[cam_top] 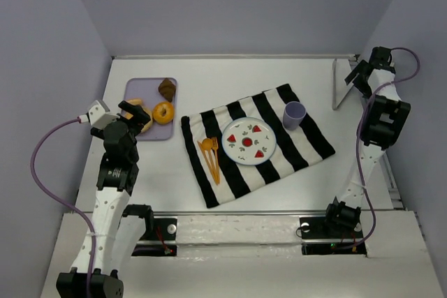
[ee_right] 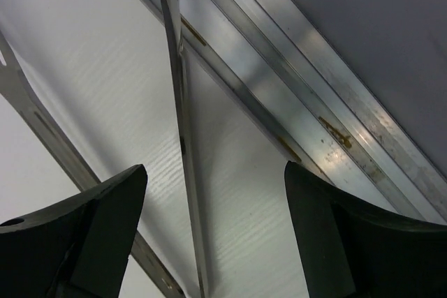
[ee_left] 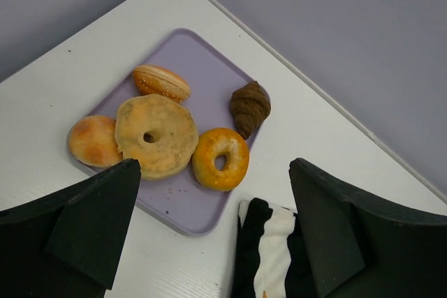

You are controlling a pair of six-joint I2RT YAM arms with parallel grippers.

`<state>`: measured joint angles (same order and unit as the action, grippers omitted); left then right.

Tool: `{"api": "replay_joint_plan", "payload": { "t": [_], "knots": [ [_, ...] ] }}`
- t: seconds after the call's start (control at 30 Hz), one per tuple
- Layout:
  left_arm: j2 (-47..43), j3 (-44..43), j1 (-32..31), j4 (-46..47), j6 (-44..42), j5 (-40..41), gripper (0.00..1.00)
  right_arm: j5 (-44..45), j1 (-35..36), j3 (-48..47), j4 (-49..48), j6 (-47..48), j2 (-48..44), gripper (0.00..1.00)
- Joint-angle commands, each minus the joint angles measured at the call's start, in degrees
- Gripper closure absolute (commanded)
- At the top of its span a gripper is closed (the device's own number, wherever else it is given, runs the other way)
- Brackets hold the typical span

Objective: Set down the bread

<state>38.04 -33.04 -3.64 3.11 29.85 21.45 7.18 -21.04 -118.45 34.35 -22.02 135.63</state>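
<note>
The bread (ee_left: 221, 158) lies on the lavender tray (ee_left: 185, 204), at the tray's edge nearest the striped cloth (ee_left: 269, 242), just beside the paler ring (ee_left: 155, 135). The left tool (cam_top: 136, 115) hovers over the tray, fingers wide apart and empty. The right tool (ee_right: 209, 172), well away from the tray, also stands apart; a thin metal edge (ee_right: 183, 123) seems to run between its fingers.

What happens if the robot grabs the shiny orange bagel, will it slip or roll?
The bagel looks glossy, so it may be slippery. It lies flat on the tray, so it probably won't roll. It seems to touch the paler ring, so pushing it might nudge that too.
</note>
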Motion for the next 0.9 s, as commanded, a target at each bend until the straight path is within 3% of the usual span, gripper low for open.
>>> {"api": "replay_joint_plan", "payload": {
  "t": [0.0,0.37,0.4,0.57,0.63,0.87],
  "knots": [
    [-0.1,-2.5,0.3,2.7,-0.6,1.9,0.01,0.4,-0.3,-10.0,1.2,2.9,4.8,0.2],
    [1.3,-2.6,0.3,2.7,-0.3,3.3,0.01,-1.0,-0.3,-20.3,2.0,4.1,12.9,0.39],
    [1.5,-2.8,0.3,2.1,0.0,3.7,0.01,-1.2,-0.3,-20.4,2.1,4.1,13.0,0.47],
    [0.8,-2.6,0.3,0.9,0.4,3.9,0.01,-2.3,-0.3,-19.8,2.3,4.1,12.8,0.69],
    [0.4,-3.0,0.3,0.0,1.0,4.7,0.01,-2.9,-0.3,-17.9,2.2,4.4,11.8,0.93],
    [-1.8,-2.5,0.3,-1.6,3.4,7.1,0.01,-1.1,-0.3,-12.6,2.0,7.0,6.4,0.93]
  ]
}}
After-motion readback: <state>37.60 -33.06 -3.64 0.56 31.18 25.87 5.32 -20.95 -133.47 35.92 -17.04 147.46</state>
